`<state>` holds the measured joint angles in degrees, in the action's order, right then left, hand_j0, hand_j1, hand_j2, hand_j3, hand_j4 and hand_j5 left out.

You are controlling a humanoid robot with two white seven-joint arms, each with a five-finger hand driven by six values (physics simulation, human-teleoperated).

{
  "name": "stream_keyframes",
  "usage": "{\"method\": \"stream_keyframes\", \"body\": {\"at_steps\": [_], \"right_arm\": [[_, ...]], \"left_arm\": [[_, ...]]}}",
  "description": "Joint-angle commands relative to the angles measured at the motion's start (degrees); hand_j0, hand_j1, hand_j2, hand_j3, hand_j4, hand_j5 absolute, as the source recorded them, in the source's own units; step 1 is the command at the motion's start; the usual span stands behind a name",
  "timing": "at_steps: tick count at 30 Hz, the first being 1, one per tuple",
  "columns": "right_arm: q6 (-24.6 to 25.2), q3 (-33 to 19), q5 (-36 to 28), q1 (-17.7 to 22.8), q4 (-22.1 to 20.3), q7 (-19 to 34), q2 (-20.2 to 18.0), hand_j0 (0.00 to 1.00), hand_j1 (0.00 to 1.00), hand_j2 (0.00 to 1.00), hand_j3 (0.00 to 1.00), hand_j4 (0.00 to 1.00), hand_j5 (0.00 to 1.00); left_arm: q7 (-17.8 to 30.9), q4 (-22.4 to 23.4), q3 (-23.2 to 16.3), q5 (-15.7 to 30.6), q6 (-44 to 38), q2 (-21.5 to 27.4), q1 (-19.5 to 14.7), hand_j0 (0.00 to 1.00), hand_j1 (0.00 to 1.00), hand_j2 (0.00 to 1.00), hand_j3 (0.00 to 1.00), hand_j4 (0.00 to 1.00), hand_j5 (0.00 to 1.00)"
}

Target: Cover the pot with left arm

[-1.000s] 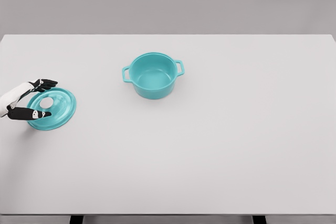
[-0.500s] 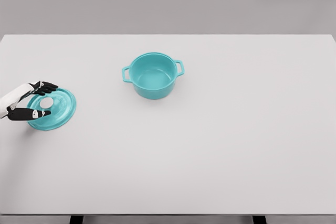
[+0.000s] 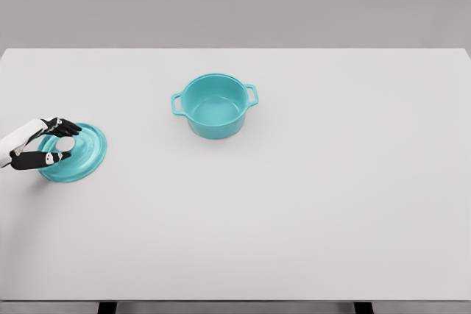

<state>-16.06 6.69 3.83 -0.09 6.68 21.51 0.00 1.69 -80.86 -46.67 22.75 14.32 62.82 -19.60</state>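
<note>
Pot [image 3: 214, 105] uncovered, mid-table; lid [image 3: 75, 152] flat near the left edge with the left hand [image 3: 45, 142] at its knob.

Teal pot, two side handles, upright on the white table [image 3: 309, 204], inside bare. Teal lid lies well apart from it, down and to the left, flat on the tabletop, its pale round knob [image 3: 65, 143] facing up. Left arm enters from the left edge; white forearm, black fingers [image 3: 65, 126]. Upper fingers reach over the far side of the knob, thumb lies along the near side, so the digits bracket the knob closely. Whether they press on it or stand just off it, cannot tell at this size. Lid shows no tilt or lift. Right arm out of view.
</note>
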Motion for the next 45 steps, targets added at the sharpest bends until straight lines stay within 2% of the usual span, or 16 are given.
{"method": "stream_keyframes", "body": {"at_steps": [1,5,7,21,25,34,45], "right_arm": [[0.0,0.0,0.0,0.0,0.0,0.0,0.0,1.0,1.0,1.0,1.0,1.0,1.0],[0.0,0.0,0.0,0.0,0.0,0.0,0.0,1.0,1.0,1.0,1.0,1.0,1.0],[0.0,0.0,0.0,0.0,0.0,0.0,0.0,1.0,1.0,1.0,1.0,1.0,1.0],[0.0,0.0,0.0,0.0,0.0,0.0,0.0,1.0,1.0,1.0,1.0,1.0,1.0],[0.0,0.0,0.0,0.0,0.0,0.0,0.0,1.0,1.0,1.0,1.0,1.0,1.0],[0.0,0.0,0.0,0.0,0.0,0.0,0.0,1.0,1.0,1.0,1.0,1.0,1.0],[0.0,0.0,0.0,0.0,0.0,0.0,0.0,1.0,1.0,1.0,1.0,1.0,1.0]], "left_arm": [[0.2,0.4,-0.3,-0.2,0.0,0.0,0.0,0.62,0.62,0.62,0.62,0.62,0.62],[0.2,0.4,-0.3,-0.2,0.0,-0.1,0.0,0.59,0.59,0.59,0.59,0.59,0.59],[0.2,0.3,-0.3,-0.2,0.0,-0.1,0.0,0.52,0.52,0.52,0.52,0.52,0.52],[1.8,-0.6,0.3,-2.3,0.0,-1.7,-0.4,0.5,0.5,0.5,0.5,0.5,0.5],[1.8,-2.4,0.4,-2.3,0.0,-1.7,-0.8,0.49,0.49,0.49,0.49,0.49,0.49],[1.8,-5.4,-0.1,-2.7,-1.3,-2.0,-3.7,0.49,0.49,0.49,0.49,0.49,0.49],[1.9,-5.6,-0.3,-4.6,-3.0,-5.1,-7.1,0.49,0.49,0.49,0.49,0.49,0.49]]}}
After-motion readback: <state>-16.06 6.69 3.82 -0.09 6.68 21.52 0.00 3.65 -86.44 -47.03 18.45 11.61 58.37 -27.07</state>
